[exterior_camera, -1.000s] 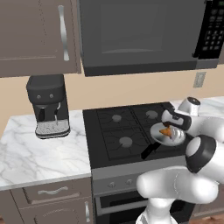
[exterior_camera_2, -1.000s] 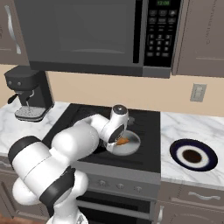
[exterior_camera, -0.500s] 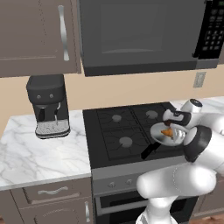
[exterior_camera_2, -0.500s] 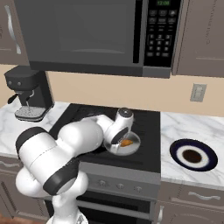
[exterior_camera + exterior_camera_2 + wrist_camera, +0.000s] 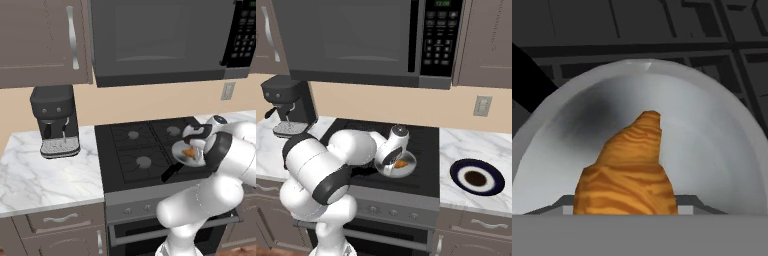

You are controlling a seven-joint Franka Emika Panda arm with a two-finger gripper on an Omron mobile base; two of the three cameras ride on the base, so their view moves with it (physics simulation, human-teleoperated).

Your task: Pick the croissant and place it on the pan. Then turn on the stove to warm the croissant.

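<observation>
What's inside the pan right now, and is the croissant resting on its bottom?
The croissant is inside the pan, which sits on the stove. The gripper is right over it. The croissant's underside is covered, so contact with the pan floor cannot be seen.

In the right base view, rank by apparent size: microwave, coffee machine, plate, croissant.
1. microwave
2. coffee machine
3. plate, close to the coffee machine in apparent size, so that order is unsure
4. croissant, smallest, lying in the pan
</observation>
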